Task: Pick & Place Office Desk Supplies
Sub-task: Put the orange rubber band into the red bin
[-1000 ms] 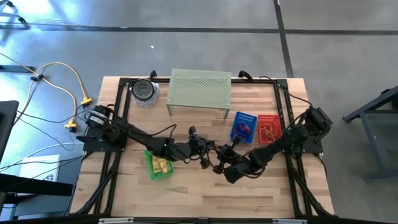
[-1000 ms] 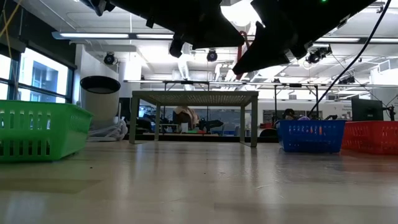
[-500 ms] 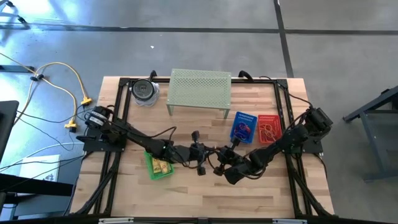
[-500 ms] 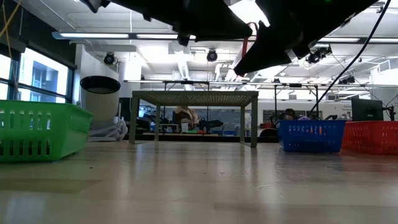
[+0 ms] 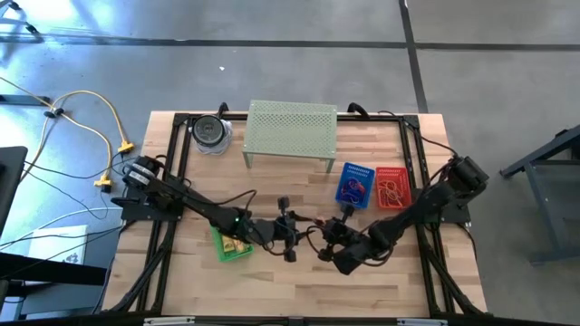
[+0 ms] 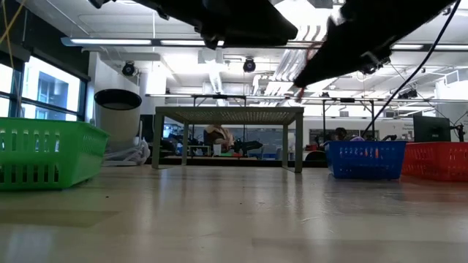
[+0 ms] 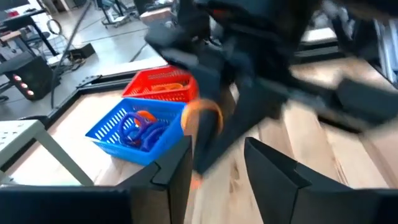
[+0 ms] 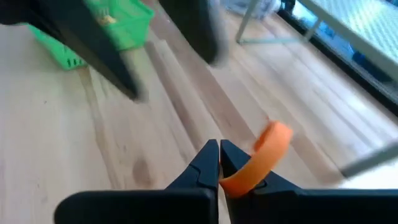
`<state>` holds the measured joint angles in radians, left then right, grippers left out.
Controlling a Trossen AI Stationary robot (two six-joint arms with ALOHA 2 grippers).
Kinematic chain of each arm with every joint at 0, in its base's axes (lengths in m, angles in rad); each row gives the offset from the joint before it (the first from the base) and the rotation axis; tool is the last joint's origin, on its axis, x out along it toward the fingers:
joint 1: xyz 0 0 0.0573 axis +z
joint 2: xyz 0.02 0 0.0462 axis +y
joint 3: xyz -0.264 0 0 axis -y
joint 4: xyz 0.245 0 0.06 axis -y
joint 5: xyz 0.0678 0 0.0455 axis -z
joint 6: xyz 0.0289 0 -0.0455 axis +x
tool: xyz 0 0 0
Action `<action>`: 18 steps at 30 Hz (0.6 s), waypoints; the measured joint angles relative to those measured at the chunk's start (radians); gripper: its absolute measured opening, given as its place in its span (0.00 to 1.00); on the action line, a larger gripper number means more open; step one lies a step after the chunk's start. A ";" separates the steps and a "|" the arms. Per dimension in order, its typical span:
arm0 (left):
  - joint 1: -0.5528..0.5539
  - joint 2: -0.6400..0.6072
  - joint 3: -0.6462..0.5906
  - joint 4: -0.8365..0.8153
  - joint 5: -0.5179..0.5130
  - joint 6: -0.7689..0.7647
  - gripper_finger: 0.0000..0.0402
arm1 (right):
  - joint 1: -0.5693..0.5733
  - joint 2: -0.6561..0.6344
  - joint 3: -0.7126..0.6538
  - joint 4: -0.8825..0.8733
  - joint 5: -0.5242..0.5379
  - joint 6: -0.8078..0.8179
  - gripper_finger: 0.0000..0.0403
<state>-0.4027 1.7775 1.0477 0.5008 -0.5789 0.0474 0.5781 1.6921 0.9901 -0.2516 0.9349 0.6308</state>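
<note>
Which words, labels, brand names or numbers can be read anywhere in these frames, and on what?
None can be read in any view.
The yellow packets in the green basket may carry print, but it is too small to tell.
The blue basket, red basket and orange loop show no lettering.

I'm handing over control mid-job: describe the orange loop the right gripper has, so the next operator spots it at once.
Start at the wooden table, near its middle where both arms meet. The right gripper is shut on a thin orange loop above the tabletop. It is the only loop held in the air; the others lie in the blue basket and red basket.
</note>
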 joint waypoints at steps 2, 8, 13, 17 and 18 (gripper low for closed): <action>-0.008 0.000 0.000 -0.014 0.001 0.000 0.36 | 0.014 -0.037 0.000 -0.097 -0.003 0.076 0.01; -0.028 0.000 0.000 -0.048 0.001 -0.084 0.37 | 0.051 -0.167 0.000 -0.432 -0.083 0.358 0.01; -0.027 -0.001 0.000 -0.128 0.063 -0.121 0.37 | 0.086 -0.254 0.000 -0.725 -0.178 0.609 0.01; -0.021 -0.001 0.000 -0.181 0.141 -0.173 0.37 | 0.104 -0.305 0.000 -0.926 -0.249 0.776 0.01; -0.019 -0.001 0.000 -0.188 0.152 -0.177 0.37 | 0.103 -0.313 0.000 -0.975 -0.272 0.806 0.01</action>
<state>-0.4221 1.7767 1.0473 0.3126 -0.4273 -0.1291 0.6814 1.3787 0.9901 -1.2270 0.6629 1.4368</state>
